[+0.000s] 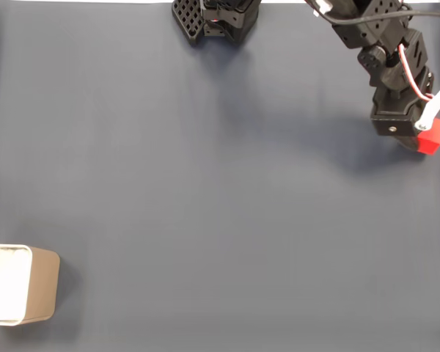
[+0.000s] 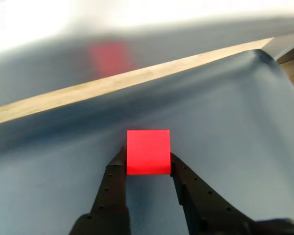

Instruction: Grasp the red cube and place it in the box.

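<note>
In the fixed view, the arm is reaching toward the right edge of the dark blue table cover point(image 1: 205, 191), and the gripper point(image 1: 427, 132) is sitting at the red cube point(image 1: 432, 137), which is showing at its tip. The box point(image 1: 37, 287) is standing at the far lower left, well apart from the cube, so any carry is going to be a long one across the whole surface; a weak hold could be letting the cube fall on the way.

In the wrist view, the gripper point(image 2: 148, 164) is clamping the red cube point(image 2: 148, 152) between its two black fingertips point(image 2: 116, 169), touching both side faces. Only the tips are pinching the cube's lower part, so it may be prone to twisting or slipping out during lifting. The cloth is rippling nearby and could be snagging a low finger.
</note>
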You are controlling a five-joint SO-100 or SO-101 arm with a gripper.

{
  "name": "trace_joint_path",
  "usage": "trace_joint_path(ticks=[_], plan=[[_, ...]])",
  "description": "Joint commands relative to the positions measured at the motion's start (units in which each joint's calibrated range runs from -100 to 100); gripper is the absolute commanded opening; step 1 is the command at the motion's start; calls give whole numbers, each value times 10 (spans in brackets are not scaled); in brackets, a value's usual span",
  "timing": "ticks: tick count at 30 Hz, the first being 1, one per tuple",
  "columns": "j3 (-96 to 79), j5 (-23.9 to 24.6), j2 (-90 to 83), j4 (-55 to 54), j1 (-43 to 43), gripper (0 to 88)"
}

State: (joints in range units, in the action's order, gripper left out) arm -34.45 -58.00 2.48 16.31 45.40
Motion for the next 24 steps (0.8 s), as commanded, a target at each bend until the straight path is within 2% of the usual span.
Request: trace_joint_path(ticks=[1,11,24], plan=[[4,1,-52,12,-17,65],[2,21,-124,66,-43,57],[1,23,-226,142,-97,60]])
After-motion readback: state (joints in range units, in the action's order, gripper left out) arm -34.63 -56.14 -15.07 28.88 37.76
